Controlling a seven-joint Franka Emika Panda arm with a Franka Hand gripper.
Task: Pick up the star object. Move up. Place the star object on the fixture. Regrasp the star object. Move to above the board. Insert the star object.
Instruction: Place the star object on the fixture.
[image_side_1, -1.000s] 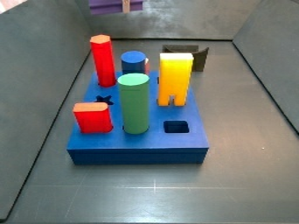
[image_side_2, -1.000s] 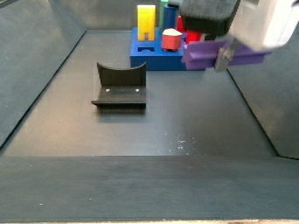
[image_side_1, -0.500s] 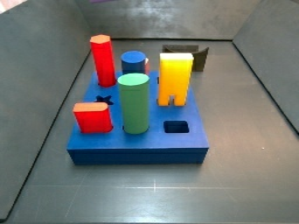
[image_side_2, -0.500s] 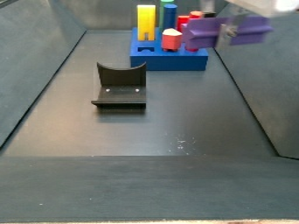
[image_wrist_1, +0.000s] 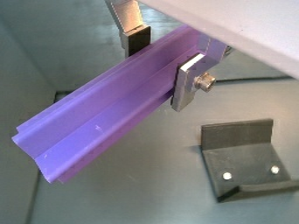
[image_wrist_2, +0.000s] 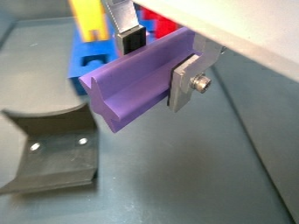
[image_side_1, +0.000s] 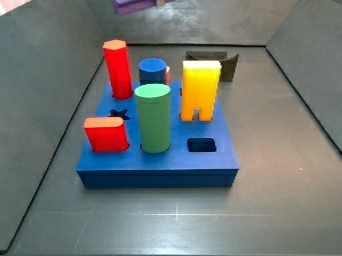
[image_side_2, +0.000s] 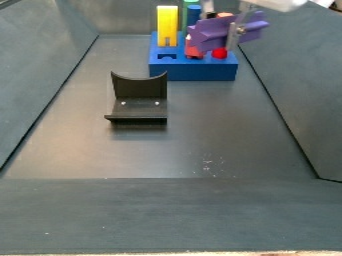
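My two wrist cameras are looking closely along my gripper (image_wrist_1: 163, 61) toward the dark angled metal fixture (image_wrist_2: 52, 157); both side cameras are overlooking the flat blue board (image_side_1: 158, 170) from opposite ends.

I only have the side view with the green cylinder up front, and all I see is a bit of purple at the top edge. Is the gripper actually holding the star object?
Observer: Yes. In both wrist views the gripper is shut on the star object, with one of the fingers pressed on each side.
Operator: How does it sit in the grip?
Observer: Crosswise to the fingers, its long body sticking out sideways, in the air and clear of the floor.
Operator: And the fixture? The yellow block hides most of it from me.
Observer: In a side view the fixture stands on the floor with nothing on it, apart from the board.
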